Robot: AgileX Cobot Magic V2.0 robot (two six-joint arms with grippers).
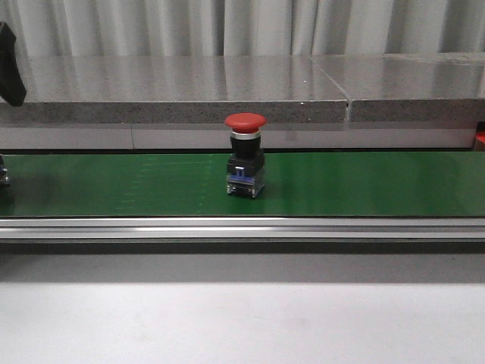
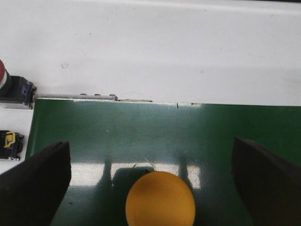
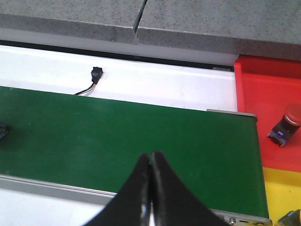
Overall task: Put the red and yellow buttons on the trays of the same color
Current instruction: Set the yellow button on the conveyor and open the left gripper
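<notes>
Buttons are riding the green belt (image 1: 151, 186), and I have two to deal with. From the front camera, the red button (image 1: 245, 154) stands upright near the middle of the belt, cap up on its black switch body, with neither arm touching it. My left end effector (image 2: 155, 188) is released, its fingers (image 2: 35, 186) spread wide to either side of the yellow button (image 2: 160, 198), which sits on the belt directly between them. I judge that stance is meant to straddle the cap before closing. My right end effector (image 3: 151, 188) is clenched on nothing and hangs over the belt's far end, just beside the red tray (image 3: 268, 94) and the yellow tray (image 3: 277, 188). One red button (image 3: 287, 125) already lies in the red tray, so sorting is partly done.
</notes>
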